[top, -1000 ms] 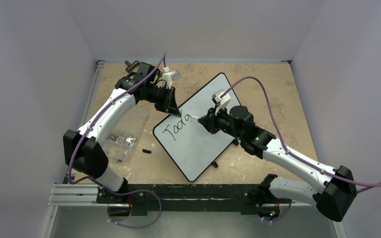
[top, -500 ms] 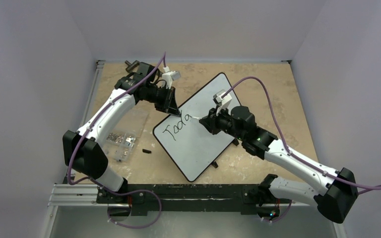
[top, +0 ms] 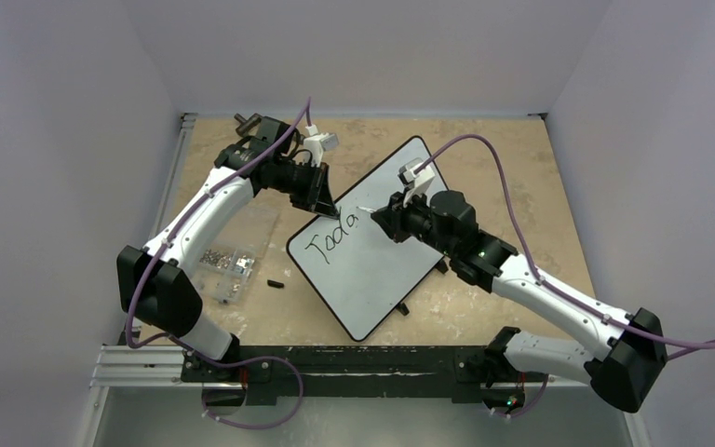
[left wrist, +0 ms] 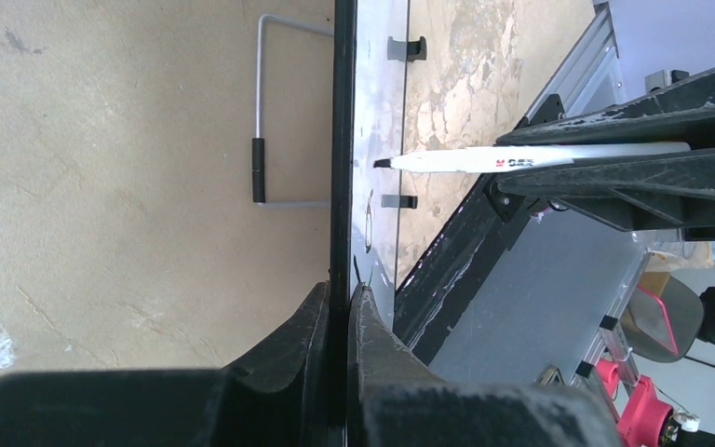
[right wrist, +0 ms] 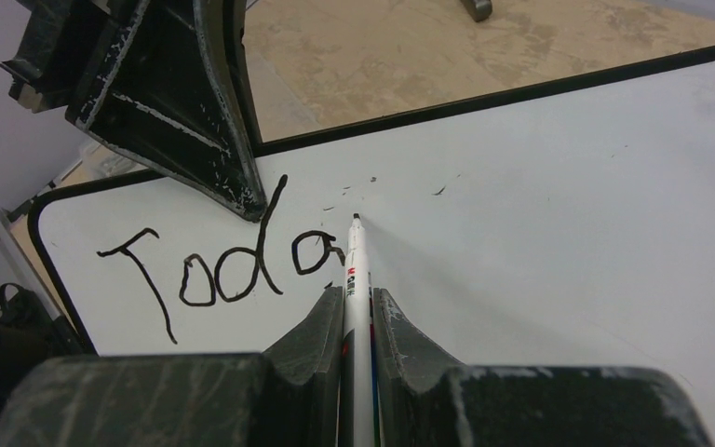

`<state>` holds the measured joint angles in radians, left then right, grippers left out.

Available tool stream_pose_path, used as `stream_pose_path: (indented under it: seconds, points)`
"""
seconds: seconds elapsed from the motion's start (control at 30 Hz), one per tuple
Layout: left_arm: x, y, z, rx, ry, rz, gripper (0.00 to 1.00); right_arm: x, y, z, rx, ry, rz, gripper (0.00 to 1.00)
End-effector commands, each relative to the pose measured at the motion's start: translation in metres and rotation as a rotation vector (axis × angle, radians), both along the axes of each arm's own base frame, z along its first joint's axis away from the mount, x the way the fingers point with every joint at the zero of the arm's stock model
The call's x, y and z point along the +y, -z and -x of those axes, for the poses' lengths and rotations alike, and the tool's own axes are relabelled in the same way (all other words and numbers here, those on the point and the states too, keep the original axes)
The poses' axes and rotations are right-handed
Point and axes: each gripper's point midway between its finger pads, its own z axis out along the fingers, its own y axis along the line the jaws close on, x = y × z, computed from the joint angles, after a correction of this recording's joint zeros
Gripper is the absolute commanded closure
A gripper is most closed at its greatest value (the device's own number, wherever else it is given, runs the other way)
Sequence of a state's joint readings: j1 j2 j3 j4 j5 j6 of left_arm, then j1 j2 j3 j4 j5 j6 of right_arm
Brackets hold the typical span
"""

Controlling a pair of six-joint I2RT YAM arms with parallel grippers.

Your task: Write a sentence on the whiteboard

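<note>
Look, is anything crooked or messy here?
The whiteboard sits turned diagonally on the table, and a few stray black flecks dot it just beyond the "Toda" lettering.

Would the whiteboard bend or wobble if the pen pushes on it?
Probably stiff: the whiteboard looks flat though the left gripper pinches only its edge. It might slide or wobble under the pen, resting on small feet, likely why it is held.

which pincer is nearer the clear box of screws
Left. The left pincer grips the whiteboard's left edge, toward the box of screws; the right pincer holds a marker over the board, farther off.
</note>
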<state>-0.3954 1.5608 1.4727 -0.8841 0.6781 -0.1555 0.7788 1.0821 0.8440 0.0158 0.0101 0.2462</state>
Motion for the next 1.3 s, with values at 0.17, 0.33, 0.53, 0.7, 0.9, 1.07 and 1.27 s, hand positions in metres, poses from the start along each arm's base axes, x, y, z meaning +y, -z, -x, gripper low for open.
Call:
stream_pose_path:
  seconds: [0.17,0.33,0.53,0.7,0.9,1.07,1.27]
  points:
    - [0.013,-0.009,-0.016,-0.127,-0.051,-0.057,1.0,0.005,-0.025,-0.016,-0.054,0.034,-0.035,1.0]
    - [0.013,-0.009,-0.016,-0.126,-0.05,-0.056,1.0,0.003,-0.013,-0.012,-0.036,0.031,-0.023,1.0]
    - [0.013,-0.01,-0.017,-0.129,-0.051,-0.055,1.0,-0.003,0.007,-0.001,0.009,0.023,-0.012,1.0]
    - [0.012,-0.01,-0.016,-0.128,-0.049,-0.053,1.0,-0.009,0.019,0.005,0.035,0.028,-0.008,1.0]
    - [0.013,-0.011,-0.016,-0.129,-0.05,-0.052,1.0,-0.012,0.018,0.0,0.033,0.064,-0.001,1.0]
    - [0.013,-0.01,-0.015,-0.126,-0.049,-0.053,1.0,-0.013,0.007,-0.012,0.012,0.103,0.002,1.0]
    - [0.012,-0.009,-0.015,-0.12,-0.048,-0.053,1.0,-0.01,-0.004,-0.023,-0.016,0.117,0.008,1.0]
